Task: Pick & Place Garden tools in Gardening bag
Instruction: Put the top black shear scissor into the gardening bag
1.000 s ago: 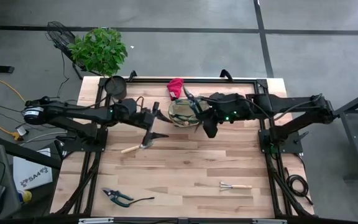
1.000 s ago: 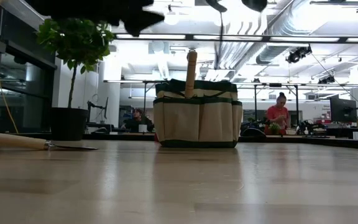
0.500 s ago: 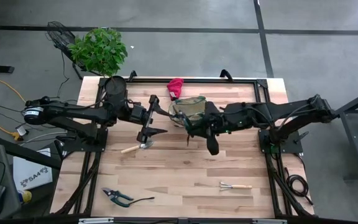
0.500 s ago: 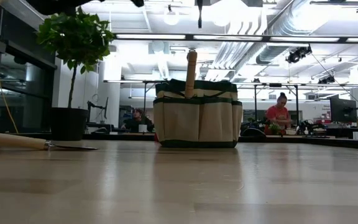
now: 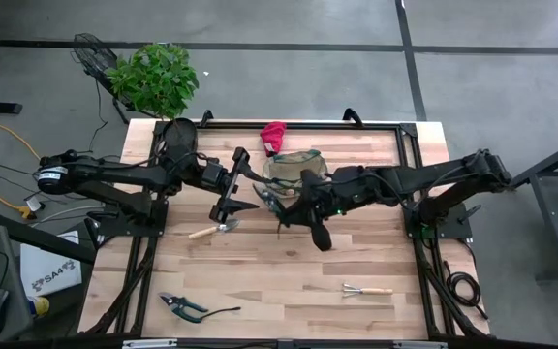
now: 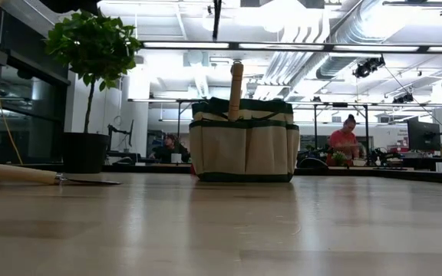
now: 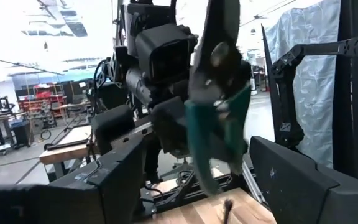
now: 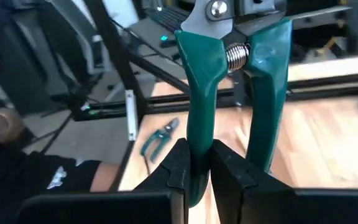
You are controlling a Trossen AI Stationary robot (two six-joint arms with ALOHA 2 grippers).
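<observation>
My right gripper hangs above the table just near-left of the gardening bag, shut on green-handled pruners. My left gripper is open above the silver trowel. It faces the pruners and touches nothing that I can see. The tan bag stands upright with a wooden handle sticking out of its mouth. A red glove lies behind the bag. A second pair of pruners and a mini rake lie near the front edge. My right gripper pinches one green handle of the pruners between its two fingers, toward that handle's free end. The other handle stands free beside the fingers. The blades point away from the gripper, toward my left arm. The pruners are lifted clear of the table.
A black pot with a green plant stands at the far left corner, and it also shows in the low view. Bare wooden table lies between the arms and the front edge. People sit in the room behind the table.
My right gripper has gone from above the bag toward the table's near-left, carrying the pruners clear of the table. My left arm has risen a little and holds there above the trowel. The bag and the tools on the table have kept still.
</observation>
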